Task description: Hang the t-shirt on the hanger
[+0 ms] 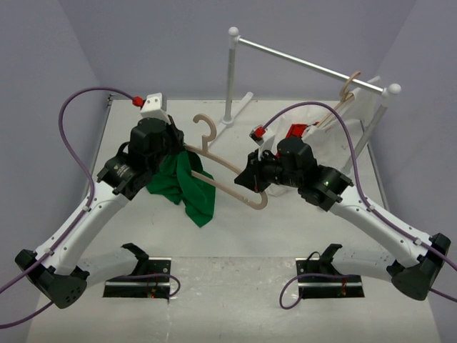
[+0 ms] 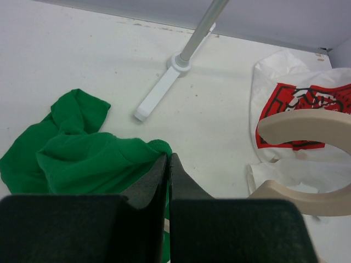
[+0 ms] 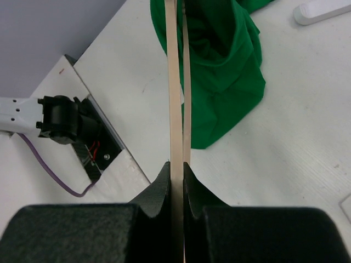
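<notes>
1. Left end effector point(image 2: 168, 160) is pinched tight on the green t-shirt point(image 1: 189, 191), which hangs bunched over the worktop point(image 1: 285, 239).
2. Right end effector point(image 3: 176, 167) is clamped on the right end of the hanger point(image 3: 173, 82).
3. Hanger spans between the arms above the worktop. Its left end meets the t-shirt, and its hook points to the far rack point(image 1: 307, 66).

My left gripper point(image 1: 173, 146) pinches the green t-shirt point(image 1: 187, 187), which hangs bunched above the table point(image 1: 235, 239). My right gripper point(image 1: 248, 183) clamps one end of the hanger point(image 1: 223, 163). Its other end meets the cloth, and its hook points toward the rack point(image 1: 230, 71).
</notes>
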Robot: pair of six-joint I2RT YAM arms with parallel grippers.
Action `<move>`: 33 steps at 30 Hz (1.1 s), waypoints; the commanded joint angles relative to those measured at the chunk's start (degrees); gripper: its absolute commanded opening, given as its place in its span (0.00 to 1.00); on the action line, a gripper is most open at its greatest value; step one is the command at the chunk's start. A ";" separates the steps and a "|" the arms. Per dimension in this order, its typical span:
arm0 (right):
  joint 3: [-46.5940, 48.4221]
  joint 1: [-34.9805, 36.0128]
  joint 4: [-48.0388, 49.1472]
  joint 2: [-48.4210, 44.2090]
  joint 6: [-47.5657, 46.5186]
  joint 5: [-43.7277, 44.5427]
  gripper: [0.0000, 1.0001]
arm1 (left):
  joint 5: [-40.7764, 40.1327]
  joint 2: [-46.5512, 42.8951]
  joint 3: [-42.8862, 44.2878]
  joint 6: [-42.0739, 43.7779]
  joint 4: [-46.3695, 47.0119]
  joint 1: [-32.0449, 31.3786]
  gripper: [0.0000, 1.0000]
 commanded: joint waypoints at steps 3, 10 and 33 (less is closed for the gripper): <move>-1.71 -0.23 -2.95 -6.05 -6.26 -4.03 0.00 | -1.86 -0.57 3.45 4.21 -1.82 0.87 0.00; -4.25 -4.41 -6.25 -8.39 -12.39 -8.14 0.00 | 3.68 -1.02 3.32 9.29 -1.86 0.91 0.00; 5.04 -5.34 -0.59 6.21 -3.01 10.34 0.00 | -1.28 -1.27 8.04 10.24 -3.79 0.91 0.00</move>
